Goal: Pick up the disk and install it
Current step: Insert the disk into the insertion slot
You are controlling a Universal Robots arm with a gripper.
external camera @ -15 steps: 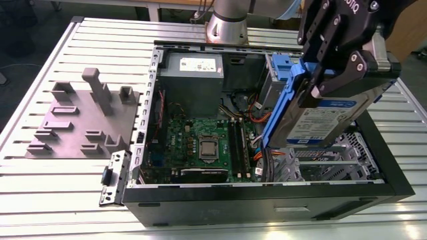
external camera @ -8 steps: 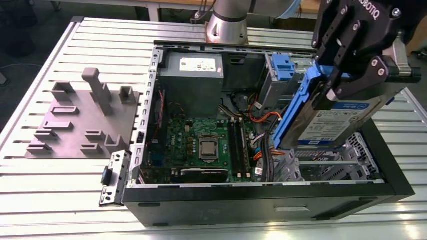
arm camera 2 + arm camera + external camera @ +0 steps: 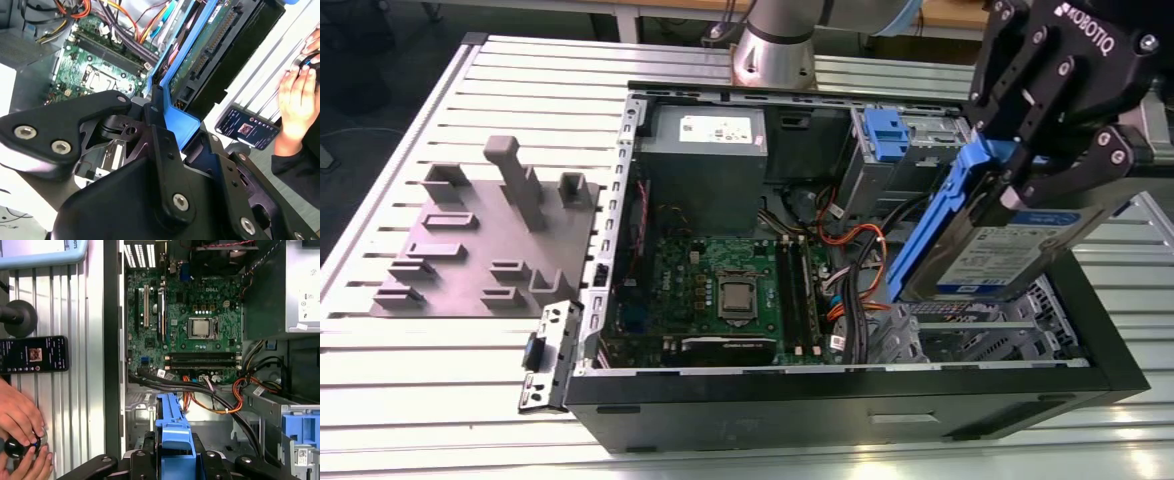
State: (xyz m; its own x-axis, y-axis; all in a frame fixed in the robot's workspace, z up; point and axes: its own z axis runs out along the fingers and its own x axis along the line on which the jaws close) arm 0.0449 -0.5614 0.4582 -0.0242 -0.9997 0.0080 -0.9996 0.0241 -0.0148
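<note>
The disk (image 3: 1003, 252) is a silver-grey drive with a white-and-blue label and blue rails. It hangs tilted on edge over the drive bay area at the exterior view's right of the open computer case (image 3: 854, 385). My gripper (image 3: 1017, 180) is shut on its upper blue rail. In the second wrist view the disk's green circuit side (image 3: 210, 45) and blue rail run away from the gripper (image 3: 167, 127). The first wrist view has the blue rail (image 3: 172, 432) sticking out from the gripper (image 3: 172, 462) above the case's cables.
Inside the case lie the motherboard (image 3: 727, 285), a grey power supply box (image 3: 707, 160), orange cables (image 3: 861, 240) and a blue caddy (image 3: 887, 135). A grey fixture block (image 3: 480, 240) sits left of the case. A person's hand (image 3: 20, 415) and a phone (image 3: 35, 354) are beside the case.
</note>
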